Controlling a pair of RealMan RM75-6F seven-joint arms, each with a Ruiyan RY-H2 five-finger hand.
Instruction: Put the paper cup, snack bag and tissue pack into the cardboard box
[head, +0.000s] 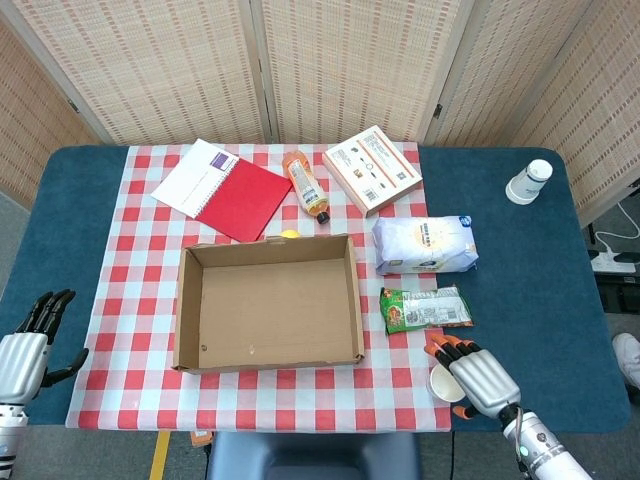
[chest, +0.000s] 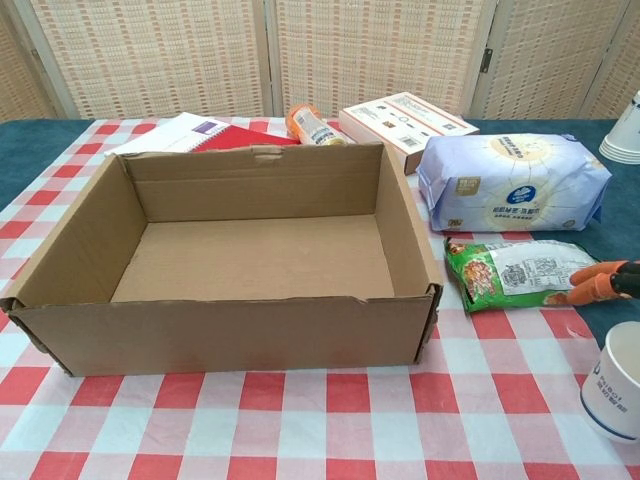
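Note:
The open cardboard box sits empty at the middle of the checked cloth. To its right lie the white tissue pack and, nearer me, the green snack bag. A white paper cup stands upright by the front edge. My right hand hovers over the cup's right side, fingers stretched out toward the snack bag and holding nothing; its orange fingertips show in the chest view. My left hand is open at the table's front left corner, far from everything.
Behind the box lie a red and white notebook, an orange bottle and a flat printed carton. A small yellow thing peeks over the box's back wall. Another white cup stands at the far right on blue cloth.

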